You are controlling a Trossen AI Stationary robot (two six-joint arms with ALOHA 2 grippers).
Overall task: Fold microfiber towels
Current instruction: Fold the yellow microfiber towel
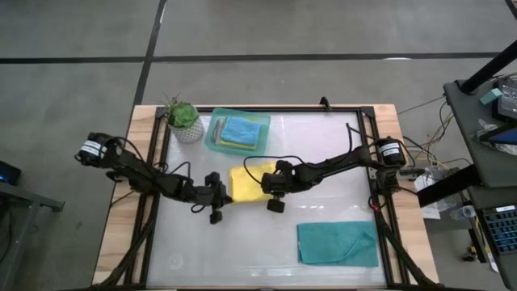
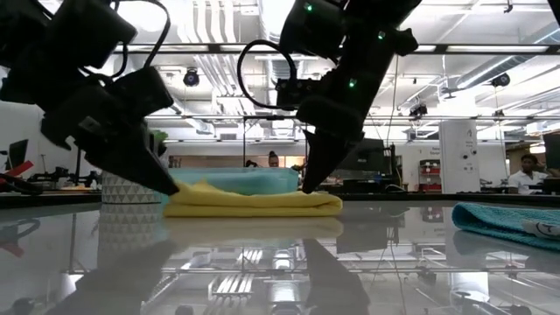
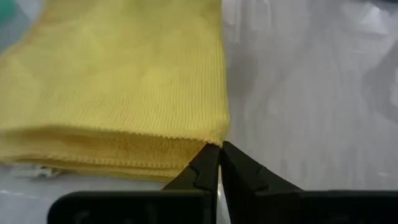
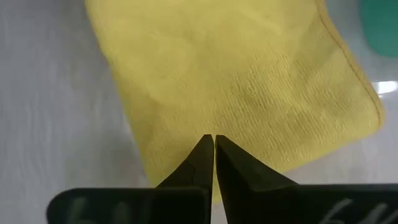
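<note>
Yellow towel (image 1: 247,183) lies folded near the table's middle, and you have both grippers shut and resting at it: left gripper (image 3: 219,163) at a corner, right gripper (image 4: 213,149) over an edge. You look set for another fold; open the left and keep the right down. The high and low views show the teal towel (image 1: 338,243) near the front-right corner and the tray (image 1: 213,139) holding finished ones.

Bright overhead light glares off the glossy table (image 2: 280,262); both wrist views blur up close.
</note>
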